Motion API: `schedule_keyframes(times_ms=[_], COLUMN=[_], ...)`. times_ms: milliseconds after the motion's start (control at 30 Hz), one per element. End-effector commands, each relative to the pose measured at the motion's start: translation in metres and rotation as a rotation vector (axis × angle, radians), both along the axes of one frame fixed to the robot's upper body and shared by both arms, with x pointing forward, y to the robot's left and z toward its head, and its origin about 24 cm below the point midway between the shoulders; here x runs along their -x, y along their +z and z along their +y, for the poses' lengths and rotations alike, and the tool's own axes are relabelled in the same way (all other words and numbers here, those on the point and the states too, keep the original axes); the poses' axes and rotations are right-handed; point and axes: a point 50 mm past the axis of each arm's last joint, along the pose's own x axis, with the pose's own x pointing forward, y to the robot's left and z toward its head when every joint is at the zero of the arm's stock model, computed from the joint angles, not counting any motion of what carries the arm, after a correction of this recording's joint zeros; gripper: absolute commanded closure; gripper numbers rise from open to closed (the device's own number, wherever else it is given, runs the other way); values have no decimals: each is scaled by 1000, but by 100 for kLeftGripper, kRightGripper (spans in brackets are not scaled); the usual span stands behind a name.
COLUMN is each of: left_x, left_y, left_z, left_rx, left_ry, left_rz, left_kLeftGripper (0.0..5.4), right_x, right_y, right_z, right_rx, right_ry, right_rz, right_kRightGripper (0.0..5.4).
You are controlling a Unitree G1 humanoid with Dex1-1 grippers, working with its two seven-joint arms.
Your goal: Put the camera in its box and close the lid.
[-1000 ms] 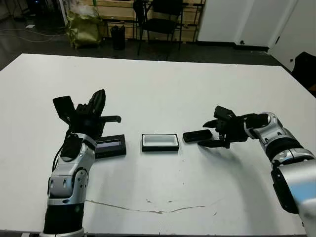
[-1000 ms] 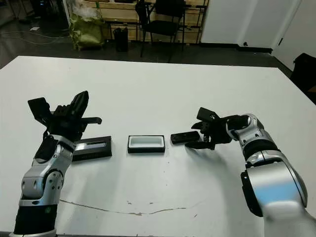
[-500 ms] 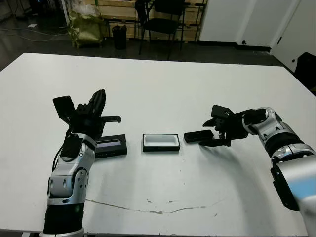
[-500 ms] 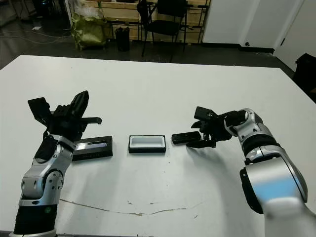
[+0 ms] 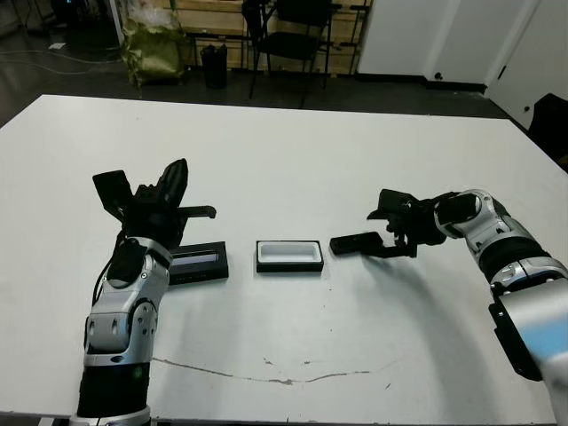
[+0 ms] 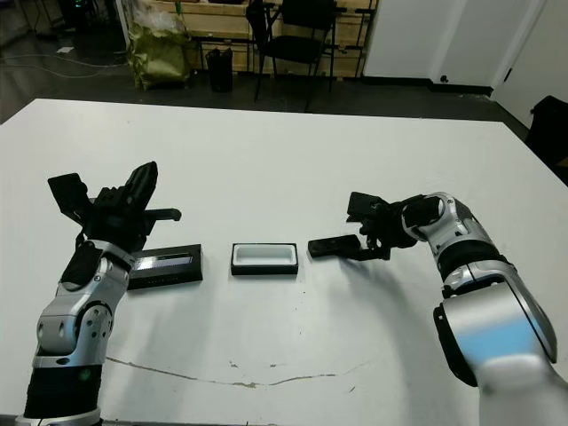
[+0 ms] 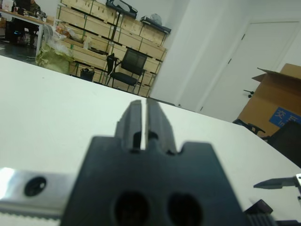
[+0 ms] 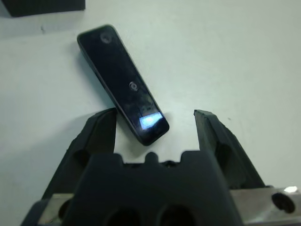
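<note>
The camera [image 5: 355,241], a slim black bar, lies flat on the white table just right of the box [image 5: 288,256], a shallow black tray with a white lining. The flat black lid [image 5: 197,264] with its pale strip lies left of the box. My right gripper [image 8: 155,123] is open and low over the table. The camera's [image 8: 122,84] near end, with a pale glint, lies between its fingertips without being gripped. My left gripper [image 5: 177,177] is shut on nothing and held up above the lid's left end.
A thin dark crack line [image 5: 266,374] runs along the table's front. Beyond the far edge stand a black chair [image 5: 288,35], a green bag [image 5: 151,49] and wooden crates. The left wrist view shows a cardboard box [image 7: 277,101] off to one side.
My right gripper has shifted slightly at the camera's right end, its fingers still apart. The camera, box, lid and left arm have stayed put.
</note>
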Motion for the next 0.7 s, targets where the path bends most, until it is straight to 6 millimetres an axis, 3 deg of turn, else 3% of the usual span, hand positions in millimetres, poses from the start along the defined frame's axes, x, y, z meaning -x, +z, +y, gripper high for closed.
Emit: schedule_keyframes(times_ms=[33, 133, 300, 467, 567, 633, 700], left_x=[-4, -5, -6, -6, -6, -6, -6], left_y=[-2, -2, -2, -1, 0, 0, 0], left_z=[1, -1, -2, -2, -3, -2, -2], left_rx=[-22, -23, -28, -34, -33, -28, -32], left_ry=[-7, -18, -23, -25, -22, -26, -27], left_rz=[33, 35, 40, 34, 35, 34, 34], left_kLeftGripper=[540, 540, 540, 540, 540, 540, 540], right_x=[34, 48, 61, 60, 55, 52, 42], right_y=[-40, -52, -73, -66, -52, -34, -1], right_z=[-24, -26, -29, -30, -35, -38, -34], right_rx=[58, -85, 36, -99, -204, -429, -719], right_ry=[-66, -135, -185, -188, -172, -160, -55], right_rz=[174, 246, 299, 221, 118, 118, 118], right_kRightGripper=[202, 202, 202, 202, 202, 202, 216])
